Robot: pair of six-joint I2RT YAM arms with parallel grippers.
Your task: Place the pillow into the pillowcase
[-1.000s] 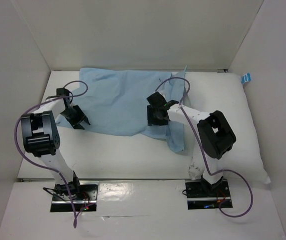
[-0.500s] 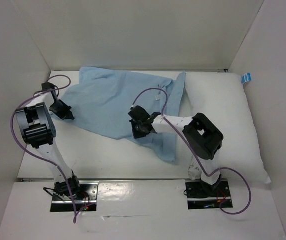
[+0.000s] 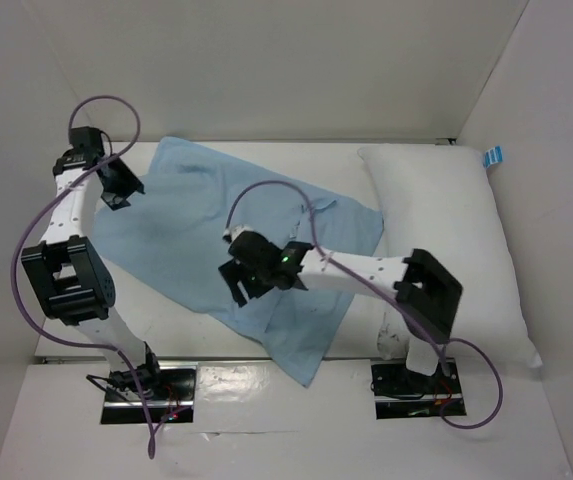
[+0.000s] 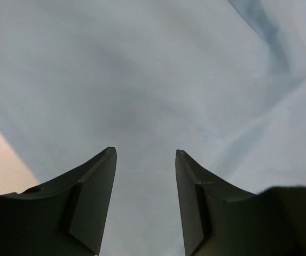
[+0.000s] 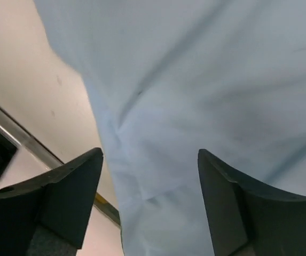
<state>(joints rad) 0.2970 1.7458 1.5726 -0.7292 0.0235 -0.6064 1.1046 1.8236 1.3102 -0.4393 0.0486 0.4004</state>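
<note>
The pillowcase (image 3: 226, 225) lies spread out, plain light blue face up, slanting from the far left to a corner (image 3: 304, 372) that crosses the table's near edge. To its right the white pillow (image 3: 446, 240) lies along the right wall, bare. My left gripper (image 3: 117, 190) hovers over the pillowcase's far-left corner. In the left wrist view the left gripper (image 4: 145, 152) is open, with only blue cloth (image 4: 158, 85) beyond it. My right gripper (image 3: 237, 284) hangs above the pillowcase's middle. In the right wrist view the right gripper (image 5: 150, 154) is wide open over the blue cloth (image 5: 195, 80).
White walls close in the table on the left, back and right. A small blue tag (image 3: 492, 156) sticks to the right wall. Purple cables loop above both arms. The table's near edge strip (image 5: 19, 140) shows beside the cloth.
The pillowcase has been dragged left and toward the near edge. The left gripper moved toward the far-left corner. The right gripper moved left and nearer.
</note>
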